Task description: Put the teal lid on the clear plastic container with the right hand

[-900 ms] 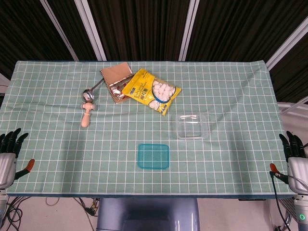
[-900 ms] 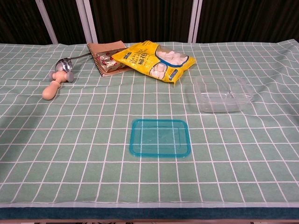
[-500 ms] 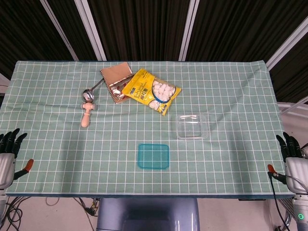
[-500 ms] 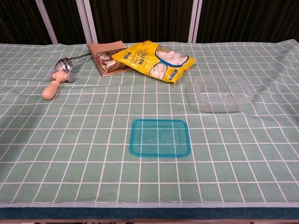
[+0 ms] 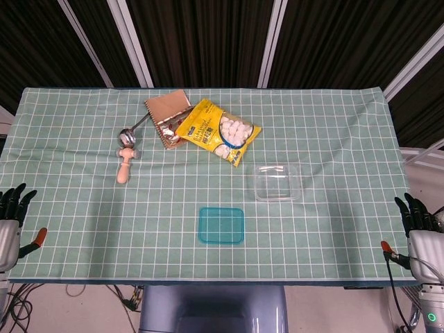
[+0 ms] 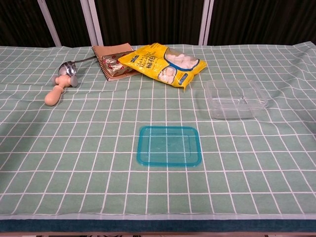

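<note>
While it sits off the table's edge at about four o'clock in the head view, the right hand point(image 5: 420, 232) holds nothing, its dark fingers point(image 5: 409, 209) apart and pointing up. The left hand point(image 5: 8, 225), at about eight o'clock over the opposite edge, is likewise empty with its fingers spread. Neither hand appears in the chest view.

Inward from the right hand, toward nine o'clock, the flat teal rectangular plastic lid point(image 5: 221, 225) point(image 6: 169, 146) lies on the green checked tablecloth point(image 5: 83, 208) point(image 6: 74, 163) near the front edge, well apart from both hands. At roughly one o'clock from the lid stands the clear rectangular plastic container point(image 5: 277, 182) point(image 6: 236, 98), upright, uncovered, and separated from the lid by bare cloth.

Farther back, at about eleven o'clock from the container, a yellow bag of white sweets point(image 5: 218, 131) point(image 6: 163, 63) lies tilted, overlapping a small red-and-white packet point(image 5: 166, 132) point(image 6: 115, 66) that rests on a brown notebook point(image 5: 167, 107) point(image 6: 111, 52). At nine o'clock from the bag, a metal ladle point(image 5: 127, 134) point(image 6: 67, 67) lies with its bowl touching a pale wooden-handled tool point(image 5: 124, 164) point(image 6: 58, 87).
</note>
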Robot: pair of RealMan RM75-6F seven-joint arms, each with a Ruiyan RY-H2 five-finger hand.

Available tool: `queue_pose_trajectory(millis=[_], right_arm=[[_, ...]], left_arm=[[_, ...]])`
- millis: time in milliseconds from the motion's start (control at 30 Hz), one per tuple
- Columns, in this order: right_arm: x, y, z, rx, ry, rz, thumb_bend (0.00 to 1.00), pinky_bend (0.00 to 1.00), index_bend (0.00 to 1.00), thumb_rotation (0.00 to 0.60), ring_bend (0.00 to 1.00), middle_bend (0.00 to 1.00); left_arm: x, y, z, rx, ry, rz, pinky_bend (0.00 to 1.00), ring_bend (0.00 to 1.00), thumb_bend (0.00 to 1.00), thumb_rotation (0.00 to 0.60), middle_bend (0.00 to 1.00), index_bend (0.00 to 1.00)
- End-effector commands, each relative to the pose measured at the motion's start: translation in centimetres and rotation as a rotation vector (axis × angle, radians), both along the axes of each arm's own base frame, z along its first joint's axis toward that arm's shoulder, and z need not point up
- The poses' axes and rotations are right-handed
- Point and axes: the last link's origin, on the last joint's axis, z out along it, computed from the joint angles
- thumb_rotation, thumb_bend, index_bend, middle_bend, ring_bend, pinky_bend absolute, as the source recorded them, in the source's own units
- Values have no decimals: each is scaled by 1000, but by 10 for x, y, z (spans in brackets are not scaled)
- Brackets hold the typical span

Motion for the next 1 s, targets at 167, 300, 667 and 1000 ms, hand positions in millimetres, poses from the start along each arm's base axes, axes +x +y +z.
queue_pose_trajectory(millis=[167, 300, 667, 1000], right_arm=[[29, -14, 5, 142, 149, 7, 251, 0, 0, 600, 0, 0], [56, -33, 4, 201, 178, 22, 250, 0, 0, 600, 0, 0], [127, -90, -31, 394, 147, 1, 223, 0, 0, 600, 0, 0], [167, -114, -71, 473, 126, -20, 222, 0, 0, 600, 0, 0]], left_arm=[[0, 1, -1, -3, -1, 15, 0, 0, 298, 600, 0, 118], [2, 1, -4, -10, 6, 5, 0, 0, 298, 600, 0, 118], [2, 1, -5, -19, -3, 24, 0, 0, 304, 600, 0, 119], [1, 2, -3, -14, -15, 40, 0, 0, 315, 600, 0, 119]])
